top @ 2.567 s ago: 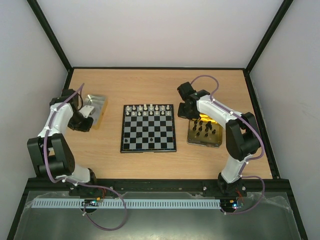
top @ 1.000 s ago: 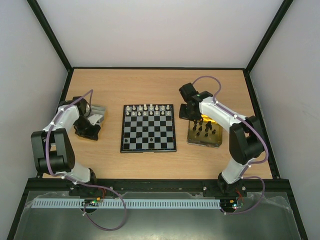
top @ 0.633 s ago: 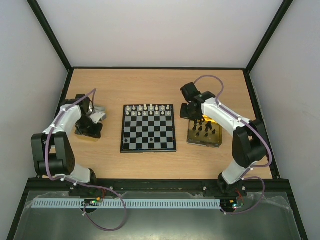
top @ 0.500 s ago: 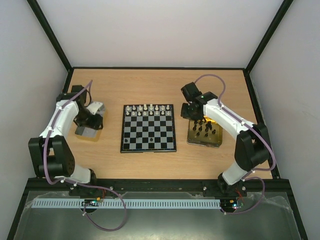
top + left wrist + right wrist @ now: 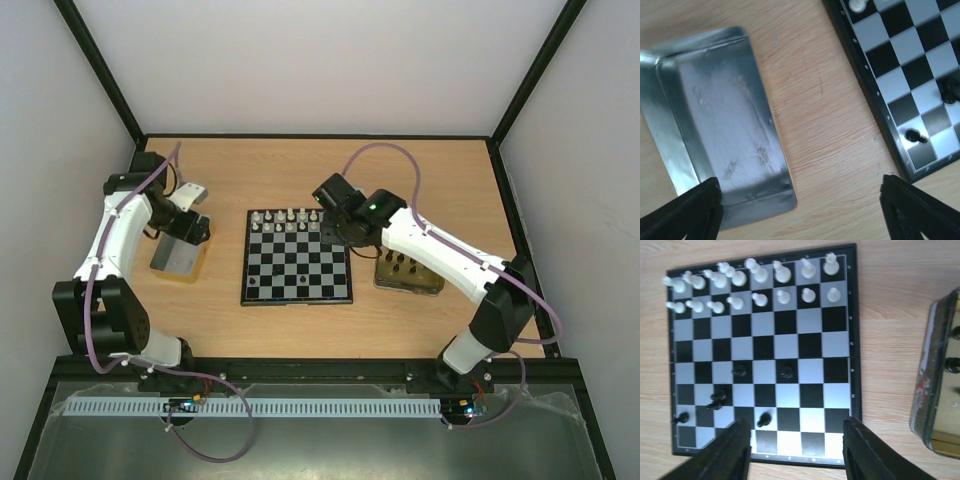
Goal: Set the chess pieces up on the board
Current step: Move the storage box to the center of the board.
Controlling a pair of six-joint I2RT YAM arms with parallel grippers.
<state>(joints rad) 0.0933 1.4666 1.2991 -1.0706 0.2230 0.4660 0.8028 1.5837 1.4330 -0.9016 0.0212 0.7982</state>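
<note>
Sixteen white pieces point(image 5: 784, 296) on board point(image 5: 810, 345)

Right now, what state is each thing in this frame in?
board, lying flat, partly set.
white pieces, lined up in two rows at the far edge.
black pieces, a few scattered on the near half.
gold tray, holding black pieces.
silver tray, empty.
left gripper, open, empty.
right gripper, open, empty.
</note>
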